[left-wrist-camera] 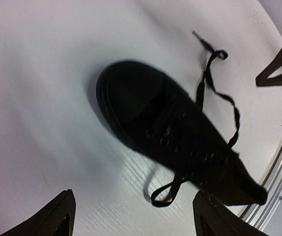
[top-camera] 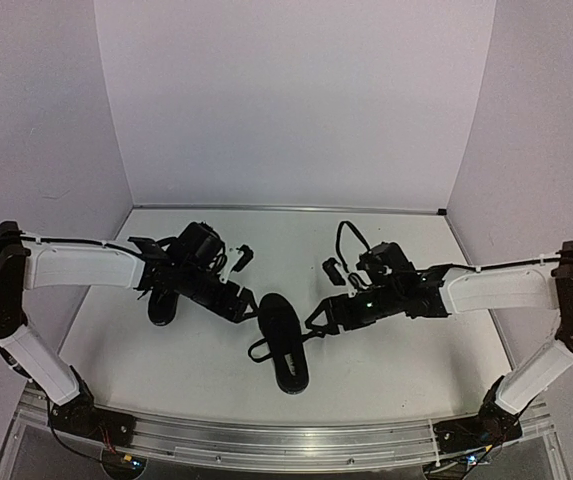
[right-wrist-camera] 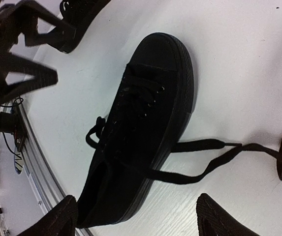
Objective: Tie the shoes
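- Two claws are counted, one per arm, each with two black wedge-shaped fingers.
- The left claw [left-wrist-camera: 136, 192] has its fingers [left-wrist-camera: 57, 216] spread wide and nothing between them but white surface and a lace loop.
- The right claw [right-wrist-camera: 137, 196] is likewise spread wide and grips nothing; its fingers [right-wrist-camera: 224, 219] frame the shoe below.
- In the overhead view the left claw [top-camera: 246, 300] and right claw [top-camera: 318, 318] flank one shoe from either side. That view does not show whether either touches it.
- Two shoes are counted. The centre shoe [top-camera: 281, 340], a small matte all-black low-top lace-up, lies on the white flat counter [top-camera: 396, 365] between the claws, sole down, its heel towards the silver metal rail [top-camera: 286, 440] at the near edge.
- The second shoe [top-camera: 161, 302], also all black, lies to the left, well apart from the first.
- The thin black laces [right-wrist-camera: 204, 162] of the centre shoe are untied. One long doubled strand trails away on one side and a short loop [right-wrist-camera: 94, 132] sticks out on the other.
- The second shoe is mostly covered by the left arm from overhead, and the right wrist view cuts it off at the top edge [right-wrist-camera: 81, 12].
- The left wrist view is blurred, so the centre shoe [left-wrist-camera: 175, 132] shows little eyelet detail.
- The centre shoe's heel end disappears behind a finger at the bottom of the right wrist view.
- The opening of neither shoe can be made out.
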Motion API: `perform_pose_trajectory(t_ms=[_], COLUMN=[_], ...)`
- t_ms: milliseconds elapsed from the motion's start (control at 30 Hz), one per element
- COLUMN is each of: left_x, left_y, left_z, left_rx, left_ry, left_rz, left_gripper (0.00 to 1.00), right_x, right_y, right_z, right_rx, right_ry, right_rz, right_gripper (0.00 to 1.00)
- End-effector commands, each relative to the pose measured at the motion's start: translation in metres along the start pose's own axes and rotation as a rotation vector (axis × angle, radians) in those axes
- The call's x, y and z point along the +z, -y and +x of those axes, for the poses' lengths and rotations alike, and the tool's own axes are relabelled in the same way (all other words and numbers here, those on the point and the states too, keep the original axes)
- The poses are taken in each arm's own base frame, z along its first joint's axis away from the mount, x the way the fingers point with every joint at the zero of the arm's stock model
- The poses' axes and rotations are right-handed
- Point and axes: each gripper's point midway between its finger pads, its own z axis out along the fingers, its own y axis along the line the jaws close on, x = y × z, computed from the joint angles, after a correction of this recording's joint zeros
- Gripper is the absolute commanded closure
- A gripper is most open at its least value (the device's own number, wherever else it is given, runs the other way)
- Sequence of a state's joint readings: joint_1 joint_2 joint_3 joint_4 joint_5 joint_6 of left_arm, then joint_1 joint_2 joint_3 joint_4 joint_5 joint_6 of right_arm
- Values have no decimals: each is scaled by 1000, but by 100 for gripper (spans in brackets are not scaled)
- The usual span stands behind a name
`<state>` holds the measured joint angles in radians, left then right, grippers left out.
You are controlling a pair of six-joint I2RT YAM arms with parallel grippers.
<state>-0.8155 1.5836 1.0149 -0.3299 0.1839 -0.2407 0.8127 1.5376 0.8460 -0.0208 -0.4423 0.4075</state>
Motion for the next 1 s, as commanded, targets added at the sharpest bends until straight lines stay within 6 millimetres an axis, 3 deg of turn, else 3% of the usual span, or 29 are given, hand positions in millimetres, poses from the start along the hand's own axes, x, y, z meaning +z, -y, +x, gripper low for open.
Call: perform_pose_trajectory(t_ms=[0,233,367,600,800,900,967], left_x=[-4,-13,-8,-6,0,4,6], left_y=[4,2,2,4,10,18,24], left_z=[31,55,67,69,73,75,76], left_rx=[-53,-97,-93,-81,-41,-3,22], left_ry=[-30,-14,-32,-33,-48,-54,-50], left_rz=[41,52,60,64,74,94,108], left_gripper=[17,20,20,21,21,21,20], right_x=[14,37,45,63,69,68,66], right_y=[-12,-35,-41,-28,-11,-10,-13], right_z=[2,32,31,34,40,37,33], right_rx=[-43,-30,-27,-3,14,18,17], right_ry=[-66,-153,-153,-173,-185,-177,-165], right_rz=[-28,-45,-39,20,98,105,104], right_gripper=[21,28,31,47,53,64,79])
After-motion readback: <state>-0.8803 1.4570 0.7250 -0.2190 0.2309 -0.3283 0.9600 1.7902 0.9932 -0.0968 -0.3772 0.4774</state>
